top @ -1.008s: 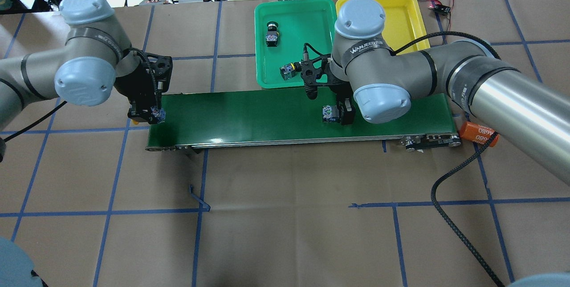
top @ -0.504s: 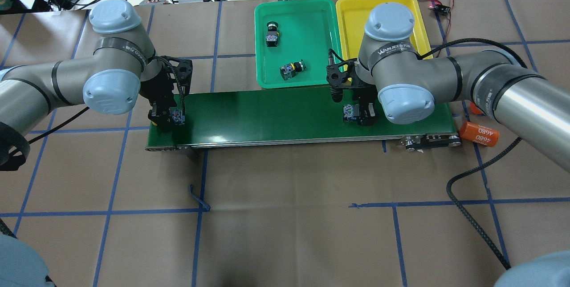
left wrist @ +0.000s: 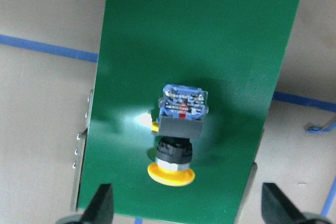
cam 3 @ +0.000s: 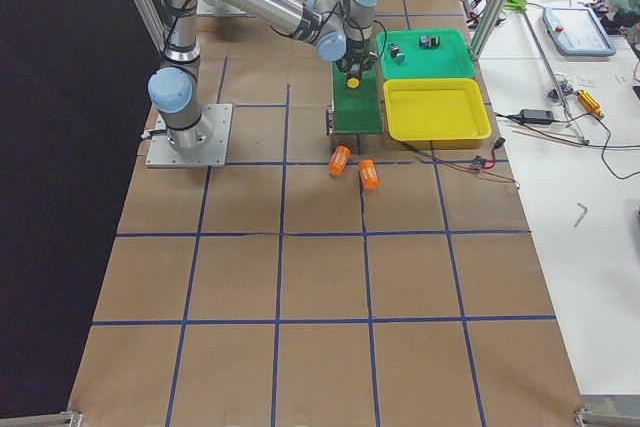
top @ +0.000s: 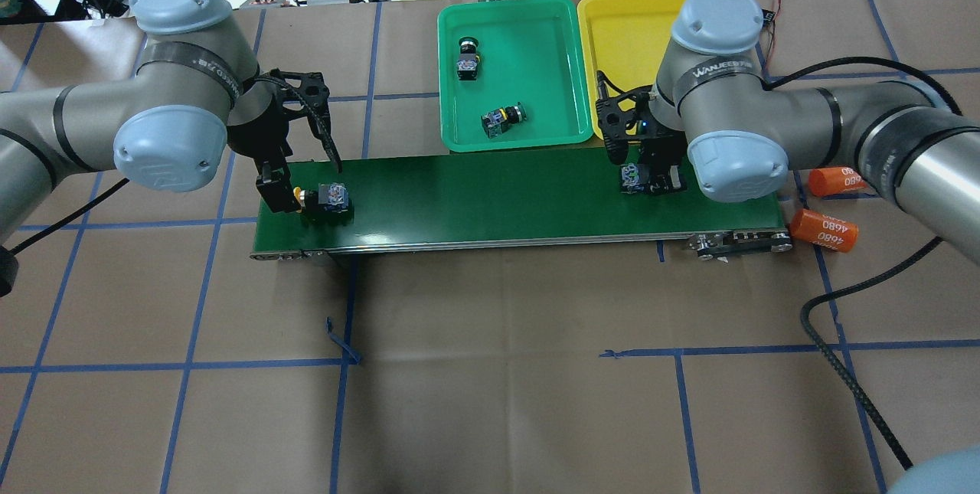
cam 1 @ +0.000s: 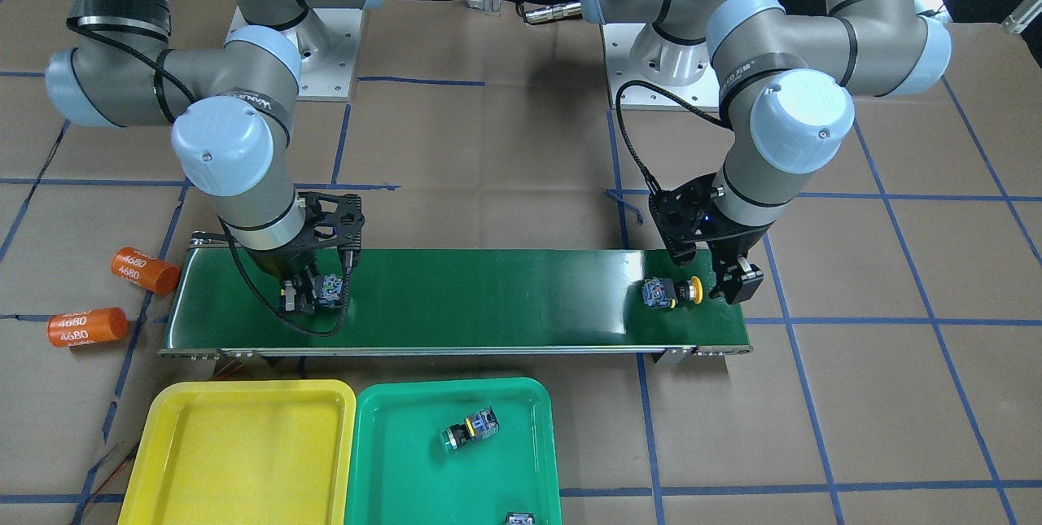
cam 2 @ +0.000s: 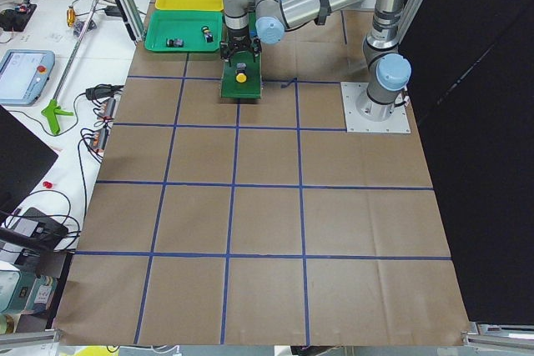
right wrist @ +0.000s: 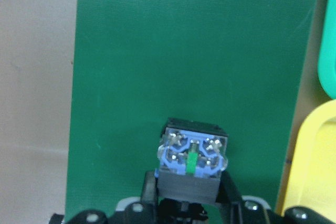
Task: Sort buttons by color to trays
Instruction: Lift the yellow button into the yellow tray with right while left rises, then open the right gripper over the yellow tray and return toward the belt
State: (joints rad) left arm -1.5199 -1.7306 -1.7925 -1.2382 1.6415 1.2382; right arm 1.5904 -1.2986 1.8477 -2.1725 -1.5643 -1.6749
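Silver arms (pale-blue caps), black cables

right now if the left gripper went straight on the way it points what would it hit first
Probably the conveyor belt near its end, just past the cap of the yellow button. The left gripper is open and that cap lies close, so it could clip it.

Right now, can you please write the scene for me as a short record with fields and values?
left pincer: open, at the yellow-capped button, not gripping it
yellow-capped button: lies on its side on the conveyor belt, at its end on the robot's left
right pincer: shut on a second button, over the belt's other end; cap hidden in the wrist view
green tray: two buttons inside, apart
yellow tray: no button in it
orange cylinders: two, on the table past the belt's right end
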